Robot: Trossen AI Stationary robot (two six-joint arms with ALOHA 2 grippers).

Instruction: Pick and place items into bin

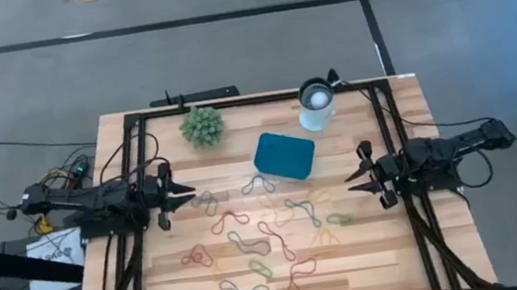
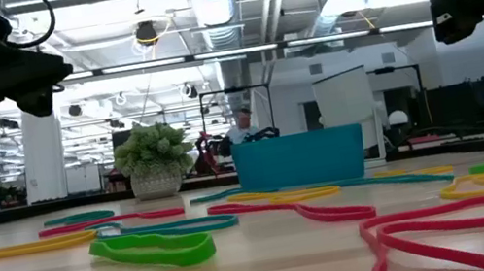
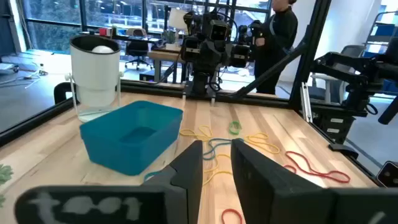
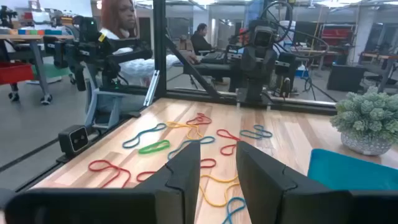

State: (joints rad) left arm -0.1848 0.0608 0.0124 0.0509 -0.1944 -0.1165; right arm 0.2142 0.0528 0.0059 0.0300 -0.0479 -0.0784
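Many thin rubber-band loops [image 1: 260, 233] in red, blue, green, yellow and orange lie flat and scattered across the wooden table; they also show in the low view [image 2: 153, 249]. The teal bin [image 1: 285, 154] sits on the table toward the far side, also seen in the left wrist view [image 3: 132, 135]. My left gripper [image 1: 187, 190] hovers at the table's left, open and holding nothing, fingers pointing right. My right gripper [image 1: 353, 177] hovers at the table's right, open and holding nothing, pointing left. Both stand above the bands.
A spiky green plant [image 1: 202, 125] stands left of the bin near the far edge. A white cup with a dark rim [image 1: 317, 101] stands beside the bin's far right. A black frame [image 1: 233, 102] runs around the table. People show in the room beyond [image 4: 118, 18].
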